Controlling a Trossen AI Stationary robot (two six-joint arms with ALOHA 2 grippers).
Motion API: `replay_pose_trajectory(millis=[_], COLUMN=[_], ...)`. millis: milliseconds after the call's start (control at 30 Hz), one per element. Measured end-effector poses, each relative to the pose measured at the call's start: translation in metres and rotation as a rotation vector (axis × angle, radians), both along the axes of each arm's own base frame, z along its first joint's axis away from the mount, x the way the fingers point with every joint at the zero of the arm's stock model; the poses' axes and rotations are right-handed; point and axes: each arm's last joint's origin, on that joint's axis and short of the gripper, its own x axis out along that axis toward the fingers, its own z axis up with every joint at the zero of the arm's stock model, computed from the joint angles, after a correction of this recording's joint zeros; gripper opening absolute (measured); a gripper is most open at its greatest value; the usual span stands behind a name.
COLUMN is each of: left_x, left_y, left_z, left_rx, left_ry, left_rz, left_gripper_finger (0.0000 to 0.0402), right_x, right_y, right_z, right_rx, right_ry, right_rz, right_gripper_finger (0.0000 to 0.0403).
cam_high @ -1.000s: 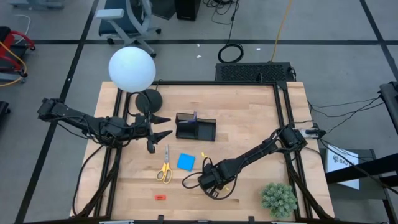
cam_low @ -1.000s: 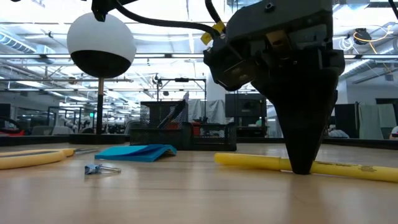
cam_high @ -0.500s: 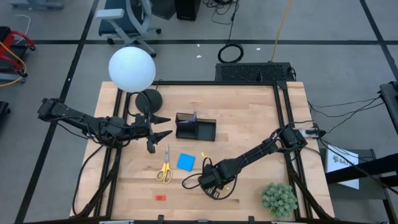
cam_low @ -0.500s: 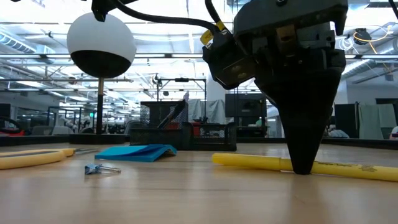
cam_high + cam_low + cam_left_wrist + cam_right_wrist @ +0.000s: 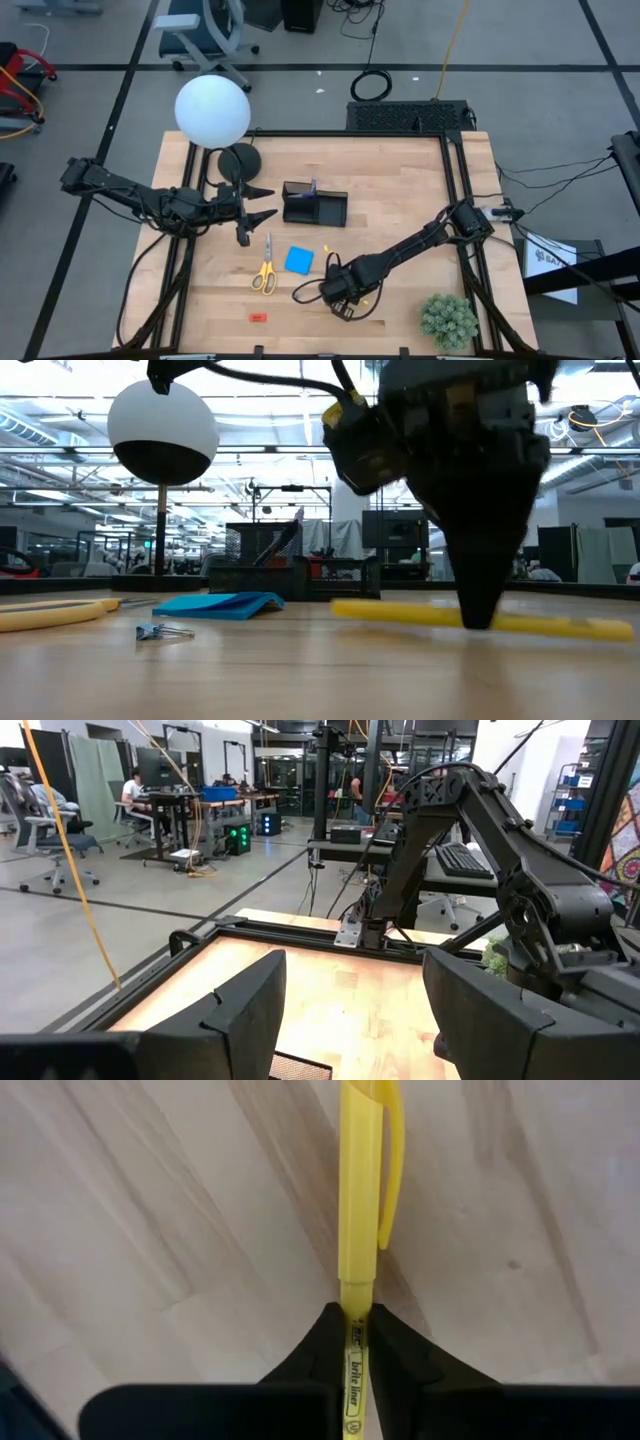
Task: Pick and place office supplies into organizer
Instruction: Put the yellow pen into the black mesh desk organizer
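Wooden surface [image 5: 400, 190] carries: black organizer [image 5: 314, 204], lamp base [image 5: 238, 160], yellow-handled scissors [image 5: 266, 265], blue pad [image 5: 298, 260], small blue binder clip, red eraser [image 5: 258, 317], green plant ball [image 5: 448, 320]. Yellow highlighter [image 5: 359, 1220] lies between right fingers [image 5: 400, 1360], clear of the surface.

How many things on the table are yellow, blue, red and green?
Yellow: 2, the scissors and the highlighter pinched in the right gripper
Blue: 2, the pad and the small binder clip
Red: 1, the small piece
Green: 1, the plant ball
Total: 6
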Motion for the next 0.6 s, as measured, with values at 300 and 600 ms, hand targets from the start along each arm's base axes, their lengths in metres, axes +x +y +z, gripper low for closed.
replay_pose_trajectory(millis=[300,600], left_x=[0.0,0.0], left_y=[0.0,0.0], left_z=[0.0,0.0], left_rx=[0.0,0.0], left_ry=[0.0,-0.001], left_rz=[0.0,0.0], left_gripper_finger=[0.0244,0.0244], right_x=[0.002,0.006], right_y=[-0.01,-0.027], right_z=[0.02,0.047], right_rx=[-0.009,-0.117], right_ry=[-0.067,-0.221], right_rz=[0.027,0.044], right_gripper_finger=[0.0017,0.0017])
